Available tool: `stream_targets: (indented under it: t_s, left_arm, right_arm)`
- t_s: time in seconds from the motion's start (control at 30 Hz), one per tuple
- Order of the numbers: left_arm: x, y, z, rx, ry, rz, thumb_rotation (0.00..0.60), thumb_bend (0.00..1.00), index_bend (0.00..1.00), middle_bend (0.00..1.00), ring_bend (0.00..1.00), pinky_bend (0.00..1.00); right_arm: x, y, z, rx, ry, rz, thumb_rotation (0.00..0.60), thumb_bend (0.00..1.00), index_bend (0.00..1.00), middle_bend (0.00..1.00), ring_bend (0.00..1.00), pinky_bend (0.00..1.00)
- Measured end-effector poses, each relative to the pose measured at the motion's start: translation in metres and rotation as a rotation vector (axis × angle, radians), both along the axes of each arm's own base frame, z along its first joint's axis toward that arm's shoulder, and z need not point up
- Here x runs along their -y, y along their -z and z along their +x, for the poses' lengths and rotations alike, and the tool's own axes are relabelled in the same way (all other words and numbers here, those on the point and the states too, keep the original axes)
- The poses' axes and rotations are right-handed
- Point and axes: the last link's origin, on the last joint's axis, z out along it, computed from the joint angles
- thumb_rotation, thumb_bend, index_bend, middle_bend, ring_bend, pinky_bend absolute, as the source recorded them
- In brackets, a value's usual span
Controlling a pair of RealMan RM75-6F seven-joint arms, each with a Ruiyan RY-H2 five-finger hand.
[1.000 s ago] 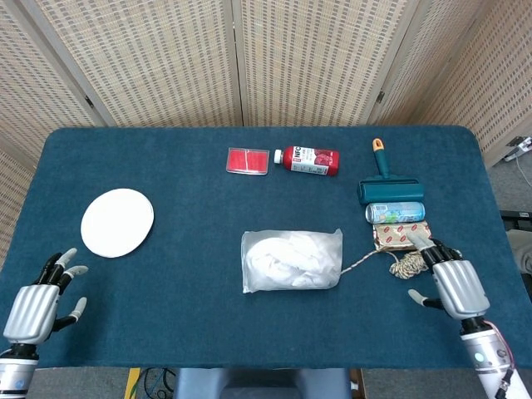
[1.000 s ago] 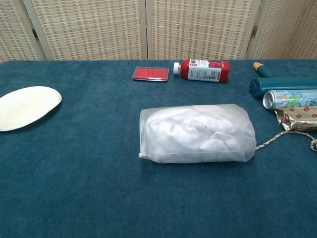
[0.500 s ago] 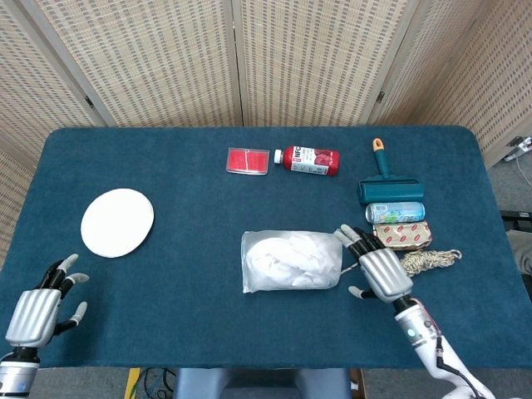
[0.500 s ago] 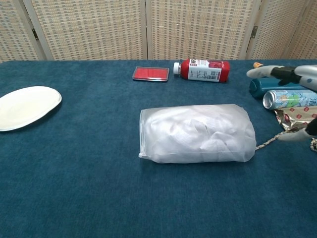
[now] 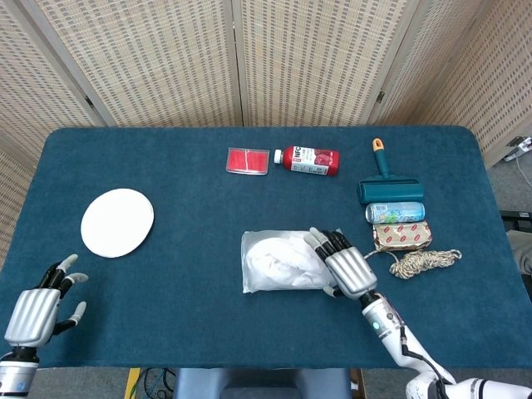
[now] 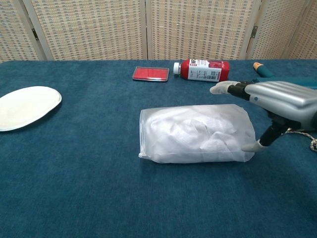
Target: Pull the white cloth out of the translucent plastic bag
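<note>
The translucent plastic bag [image 5: 278, 261] [image 6: 193, 134] lies on its side in the middle of the table, with the crumpled white cloth [image 5: 283, 258] [image 6: 188, 131] showing through it. My right hand [image 5: 345, 264] [image 6: 277, 106] hovers at the bag's right end with its fingers spread; its thumb tip [image 6: 249, 147] touches the bag's lower right corner. It holds nothing. My left hand [image 5: 37, 307] is open at the table's near left edge, far from the bag, and only the head view shows it.
A white plate [image 5: 117, 222] [image 6: 25, 106] sits at the left. Behind the bag lie a red flat box [image 5: 248, 160] and a red bottle [image 5: 310, 160] [image 6: 204, 70]. To the right are a lint roller [image 5: 389, 187], a can [image 5: 395, 213], a foil pack [image 5: 402, 236] and a coil of rope [image 5: 424, 262].
My right hand has moved left from the rope and foil pack to the bag's right end, now partly over it. The left hand has barely shifted.
</note>
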Motion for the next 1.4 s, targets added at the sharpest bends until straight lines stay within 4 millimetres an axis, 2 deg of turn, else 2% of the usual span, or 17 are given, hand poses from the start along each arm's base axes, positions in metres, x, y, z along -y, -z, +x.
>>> stream_targets:
  t_s: [0.33, 0.63, 1.13, 1.23, 1.4]
  left_arm:
    - [0.002, 0.002, 0.000, -0.002, 0.000, -0.009, 0.600, 0.37, 0.30, 0.10, 0.14, 0.51]
    - [0.004, 0.005, 0.000, -0.012, 0.009, -0.022, 0.600, 0.37, 0.30, 0.10, 0.15, 0.52]
    - [0.002, 0.005, 0.002, -0.014, 0.009, -0.021, 0.600, 0.37, 0.30, 0.11, 0.15, 0.52]
    - [0.002, 0.005, 0.002, -0.015, 0.008, -0.022, 0.600, 0.37, 0.30, 0.11, 0.15, 0.53]
    - [0.003, 0.006, 0.002, -0.013, 0.009, -0.023, 0.600, 0.37, 0.30, 0.12, 0.16, 0.53]
  right_arm:
    - [0.021, 0.009, -0.001, -0.056, 0.041, -0.008, 0.600, 0.00, 0.00, 0.00, 0.00, 0.10]
    - [0.045, 0.008, -0.001, -0.102, 0.060, -0.060, 0.600, 0.00, 0.00, 0.00, 0.00, 0.10]
    - [0.058, 0.027, 0.012, -0.084, 0.044, 0.038, 0.600, 0.00, 0.00, 0.04, 0.00, 0.10]
    - [0.059, 0.030, 0.015, -0.088, 0.040, 0.066, 0.600, 0.00, 0.00, 0.09, 0.02, 0.17]
    - [0.060, 0.033, 0.015, -0.106, 0.041, 0.106, 0.600, 0.00, 0.05, 0.20, 0.14, 0.32]
